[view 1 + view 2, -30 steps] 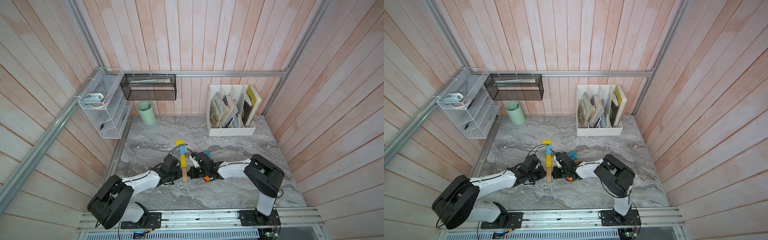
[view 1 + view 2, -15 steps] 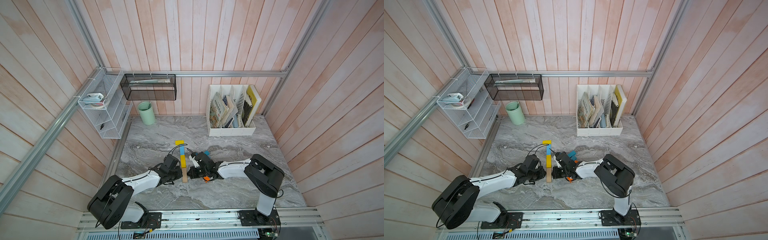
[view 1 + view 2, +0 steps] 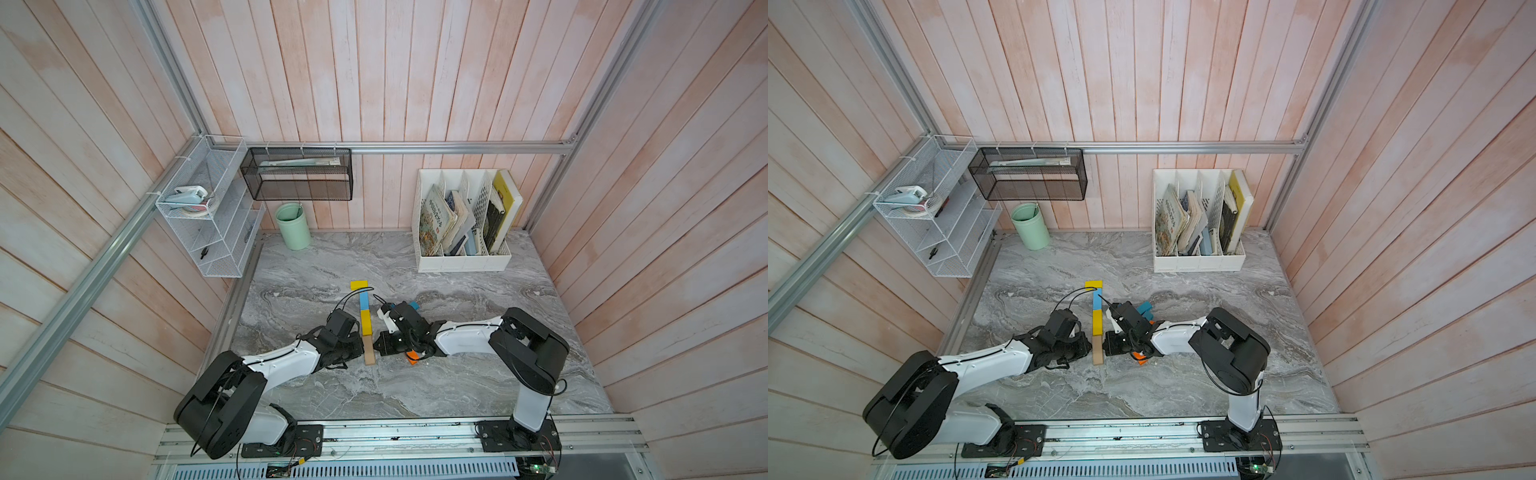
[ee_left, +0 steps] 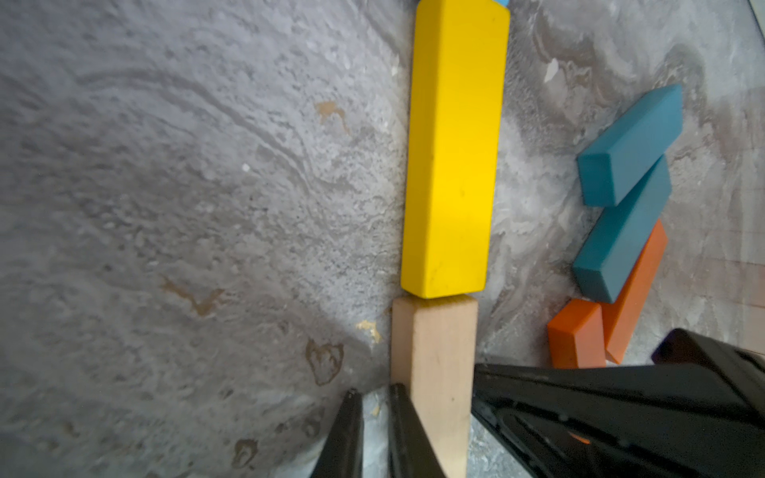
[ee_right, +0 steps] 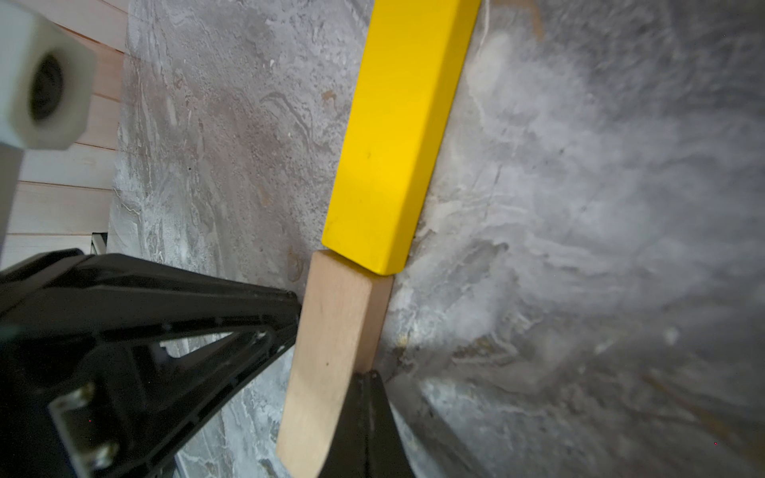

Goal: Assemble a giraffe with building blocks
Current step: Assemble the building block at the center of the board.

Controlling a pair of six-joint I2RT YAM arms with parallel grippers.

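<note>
**Position of work.** We find the giraffe (image 3: 365,322) part-built. It is one line of four blocks lying flat near the middle of the table (image 3: 457,386), running from back towards the front edge. From the back, a short yellow block (image 3: 358,285) lies crosswise as the head. A blue block (image 3: 363,300), a long yellow block (image 4: 451,157) and a tan block (image 4: 434,343) follow end to end as the neck.

**Grippers.** Both arms are down at the tan block, one on each long side.
- The left gripper (image 4: 374,397) has its fingers a narrow slit apart with nothing between them. The nearer finger (image 4: 403,430) lies along the block's side.
- The right gripper (image 5: 366,385) has its fingers pressed together on nothing, with the tip touching the opposite side.

We judge that the two grippers serve as pushers, not as a grasp.

**Reason.** Both wrist views show the tan block meeting the long yellow block's end but sitting slightly off its line. We judge the two-sided squeeze is meant to square it without disturbing the rest of the neck.

**Remaining stock.** Two teal blocks (image 4: 629,149) and two orange blocks (image 4: 635,285) lie loose in a cluster. They sit just beside the neck on the side of the table's right edge, partly under the right arm in both top views. The back and legs are not yet laid, so we judge the task about half done.
</note>
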